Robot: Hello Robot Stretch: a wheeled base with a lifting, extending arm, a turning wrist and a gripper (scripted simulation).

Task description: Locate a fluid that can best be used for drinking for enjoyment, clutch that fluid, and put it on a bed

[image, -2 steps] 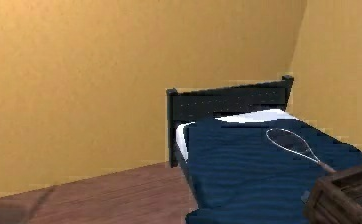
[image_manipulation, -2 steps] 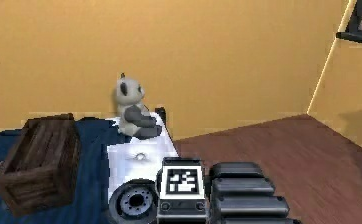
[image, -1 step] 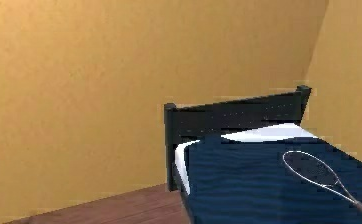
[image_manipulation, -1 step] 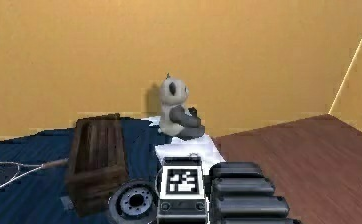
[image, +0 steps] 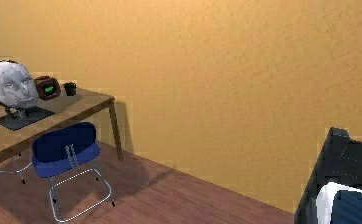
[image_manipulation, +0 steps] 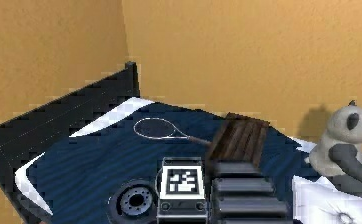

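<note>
In the arm side view a bed (image_manipulation: pixel 99 150) with a dark blue cover and a dark headboard spreads below the arm. My arm's dark bar rises from the bottom edge, with a white marked square (image_manipulation: pixel 184 182) at its end. The gripper's (image_manipulation: pixel 135 203) dark round body sits left of that square, low over the cover. I cannot make out its fingers, so I cannot tell whether it holds anything. A brown ribbed object (image_manipulation: pixel 239 141) lies or hangs just above the arm's end over the bed. No drink is recognisable by shape.
A tennis racket (image_manipulation: pixel 161 128) lies on the bed, and a grey-white plush animal (image_manipulation: pixel 346 140) sits at its right. In the forward view a wooden desk (image: pixel 89 108) carries a grey bust (image: pixel 13 88), a small clock (image: pixel 49 88) and a dark cup (image: pixel 70 89); a blue chair (image: pixel 65 150) stands before it. The bed's corner (image: pixel 339 185) shows at lower right.
</note>
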